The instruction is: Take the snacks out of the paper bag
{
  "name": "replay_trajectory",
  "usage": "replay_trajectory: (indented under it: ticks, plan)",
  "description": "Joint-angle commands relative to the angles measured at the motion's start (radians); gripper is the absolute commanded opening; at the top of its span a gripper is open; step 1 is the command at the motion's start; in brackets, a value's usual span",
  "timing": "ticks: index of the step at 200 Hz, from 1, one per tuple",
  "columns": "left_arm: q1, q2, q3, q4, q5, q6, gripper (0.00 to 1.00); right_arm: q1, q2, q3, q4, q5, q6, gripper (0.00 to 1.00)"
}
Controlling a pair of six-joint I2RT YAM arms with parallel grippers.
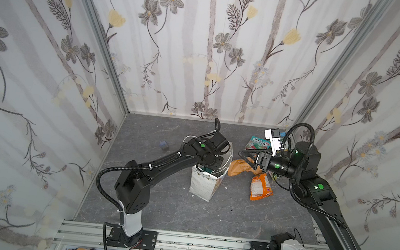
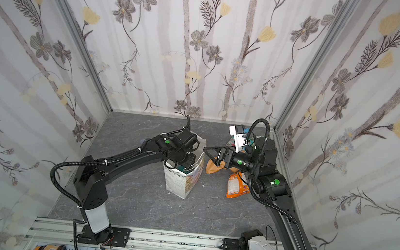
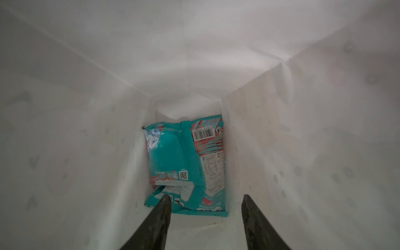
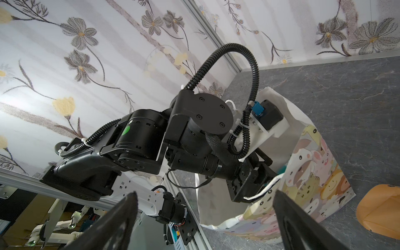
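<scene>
Bag (image 1: 206, 183) upright, mid-frame. Out on surface (image 1: 160, 207), right of it: orange packet (image 1: 260, 187), tan packet (image 1: 238, 167), green packet (image 1: 257, 144). Left to do: teal packet (image 3: 186, 164) on bag floor. Left tool (image 3: 205, 197) half open over it, empty. Right tool (image 4: 205, 193) wide open, empty.

The left arm (image 1: 164, 161) and the right arm (image 1: 336, 236) are black with round joints; each has a white bottom part (image 1: 132, 221), green dots (image 1: 202, 145) and a bumpy black cable (image 1: 103, 184); the left gripper (image 3: 205, 195) has two pointy black fingers (image 3: 160, 218).
</scene>
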Motion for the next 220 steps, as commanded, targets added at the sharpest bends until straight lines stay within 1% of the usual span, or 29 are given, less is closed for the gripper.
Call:
replay_trajectory:
  ticks: [1, 26, 46, 61, 79, 95, 153, 186, 220]
  plan:
    - [0.002, 0.024, 0.022, -0.036, -0.027, 0.001, 0.59, 0.002, 0.005, 0.002, 0.025, 0.007, 0.004, 1.0]
    - [0.007, 0.058, 0.043, -0.031, -0.027, 0.006, 0.68, 0.003, 0.004, 0.002, 0.024, 0.006, 0.003, 1.0]
    - [0.013, 0.085, 0.046, -0.01, -0.022, 0.014, 0.69, 0.003, -0.006, 0.006, 0.008, 0.035, -0.013, 1.0]
    - [0.014, 0.108, 0.05, -0.004, -0.019, 0.029, 0.73, 0.003, -0.014, 0.021, -0.046, 0.106, -0.049, 1.0]
    - [0.014, 0.126, 0.029, 0.023, -0.024, 0.029, 0.76, 0.003, -0.023, 0.038, -0.133, 0.229, -0.103, 1.0]
    - [0.015, 0.142, 0.001, 0.049, -0.025, 0.025, 0.78, 0.001, -0.036, 0.038, -0.162, 0.283, -0.12, 1.0]
    - [0.014, 0.2, -0.071, 0.123, -0.011, 0.005, 0.81, 0.002, -0.055, 0.027, -0.157, 0.295, -0.12, 1.0]
    - [0.013, 0.227, -0.106, 0.147, -0.023, 0.005, 0.9, 0.0, -0.051, 0.03, -0.155, 0.289, -0.118, 1.0]
    - [0.015, 0.253, -0.128, 0.175, 0.013, 0.005, 0.93, 0.002, -0.048, 0.027, -0.15, 0.283, -0.112, 1.0]
